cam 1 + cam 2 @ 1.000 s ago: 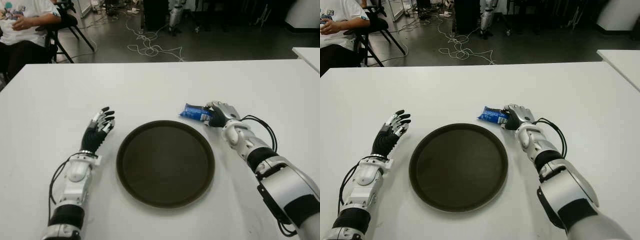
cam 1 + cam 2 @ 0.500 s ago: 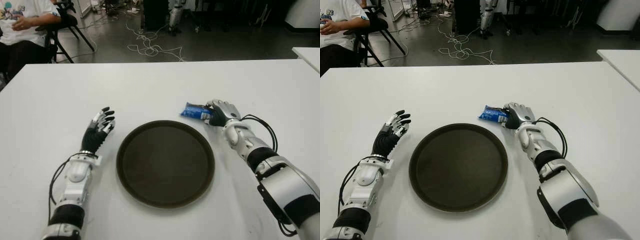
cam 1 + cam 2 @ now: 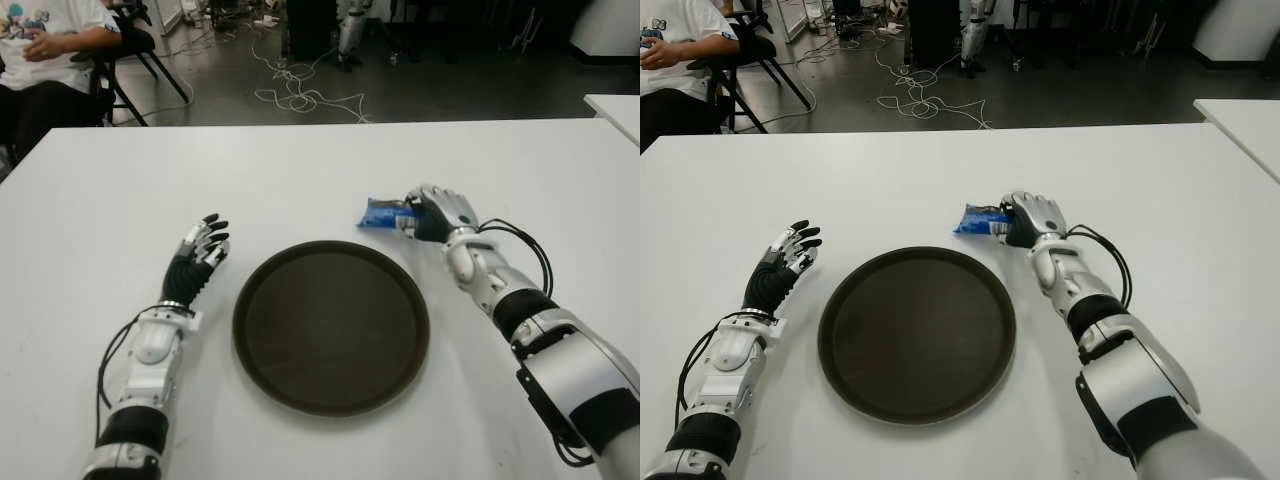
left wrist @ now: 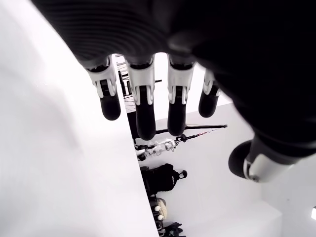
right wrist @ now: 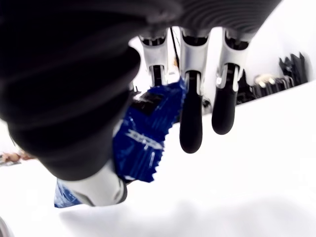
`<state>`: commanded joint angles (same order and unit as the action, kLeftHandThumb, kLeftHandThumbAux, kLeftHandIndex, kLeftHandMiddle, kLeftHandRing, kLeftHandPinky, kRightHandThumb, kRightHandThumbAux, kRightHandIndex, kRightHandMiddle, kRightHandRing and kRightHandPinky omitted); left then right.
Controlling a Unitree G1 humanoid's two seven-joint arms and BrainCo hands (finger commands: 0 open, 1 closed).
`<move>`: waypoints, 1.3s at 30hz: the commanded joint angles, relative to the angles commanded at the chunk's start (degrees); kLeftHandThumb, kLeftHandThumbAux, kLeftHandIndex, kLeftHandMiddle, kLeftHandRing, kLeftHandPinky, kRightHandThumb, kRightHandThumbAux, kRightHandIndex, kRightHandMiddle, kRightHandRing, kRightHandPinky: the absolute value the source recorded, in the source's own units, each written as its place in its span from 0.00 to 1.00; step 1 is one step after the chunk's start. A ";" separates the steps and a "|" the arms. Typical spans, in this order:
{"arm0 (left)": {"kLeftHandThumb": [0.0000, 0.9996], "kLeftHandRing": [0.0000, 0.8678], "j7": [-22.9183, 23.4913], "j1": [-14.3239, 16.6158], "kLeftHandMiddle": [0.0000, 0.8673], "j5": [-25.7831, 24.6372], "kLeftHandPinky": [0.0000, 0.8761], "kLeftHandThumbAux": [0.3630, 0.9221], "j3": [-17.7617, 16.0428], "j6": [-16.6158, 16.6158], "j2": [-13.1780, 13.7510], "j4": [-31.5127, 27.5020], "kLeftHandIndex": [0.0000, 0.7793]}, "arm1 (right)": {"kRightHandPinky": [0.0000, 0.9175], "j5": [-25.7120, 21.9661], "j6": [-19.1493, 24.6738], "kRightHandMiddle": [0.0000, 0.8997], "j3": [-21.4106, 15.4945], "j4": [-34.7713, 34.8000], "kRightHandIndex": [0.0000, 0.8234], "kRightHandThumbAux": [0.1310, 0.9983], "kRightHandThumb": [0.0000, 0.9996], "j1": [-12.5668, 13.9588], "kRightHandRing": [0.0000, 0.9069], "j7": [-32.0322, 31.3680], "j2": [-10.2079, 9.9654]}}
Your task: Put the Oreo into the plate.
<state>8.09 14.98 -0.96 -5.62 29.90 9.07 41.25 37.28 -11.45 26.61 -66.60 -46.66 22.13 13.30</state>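
The Oreo is a small blue packet [image 3: 381,213] just beyond the far right rim of the round dark plate [image 3: 330,330]. My right hand [image 3: 418,214] is shut on the packet's right end. In the right wrist view the thumb crosses the front of the packet [image 5: 143,133] and the index finger curls behind it, while the other fingers [image 5: 191,128] hang past its edge. Whether the packet touches the table I cannot tell. My left hand [image 3: 198,256] shows to the left of the plate, fingers spread and holding nothing.
The white table [image 3: 300,170] spreads wide around the plate. A seated person [image 3: 40,50] is beyond its far left corner, and cables [image 3: 300,98] lie on the floor behind. Another white table's corner [image 3: 615,105] shows at the far right.
My right hand has shifted a little farther back from the plate, carrying the blue packet with it. The left hand and the plate have not moved.
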 joint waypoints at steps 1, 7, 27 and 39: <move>0.31 0.18 0.02 0.04 0.20 -0.03 0.14 0.27 -0.02 -0.09 0.00 0.06 0.12 | 0.80 0.00 -0.04 0.85 -0.04 0.42 0.79 0.81 0.29 0.07 0.84 0.07 0.07; 0.31 0.18 0.30 0.02 0.20 -0.14 0.13 0.27 0.02 -0.44 0.19 0.10 0.10 | 0.81 0.22 -0.68 0.85 0.00 2.38 0.80 0.82 0.28 0.49 0.84 0.41 0.61; 0.31 0.18 0.85 1.40 0.20 -0.70 0.13 0.21 -0.30 0.53 0.26 3.17 0.12 | 0.81 0.42 1.41 0.85 -0.74 11.49 0.78 0.82 0.26 1.26 0.85 -2.50 3.31; 0.31 0.19 0.47 1.54 0.21 -0.32 0.15 0.23 -0.26 1.76 0.51 3.82 0.12 | 0.82 0.93 5.88 0.86 -2.94 28.70 0.79 0.83 0.22 5.27 0.85 -6.34 5.13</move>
<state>8.57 16.52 -1.28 -5.87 31.66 9.57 45.08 38.20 -5.57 23.67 -37.90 -41.38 15.79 18.43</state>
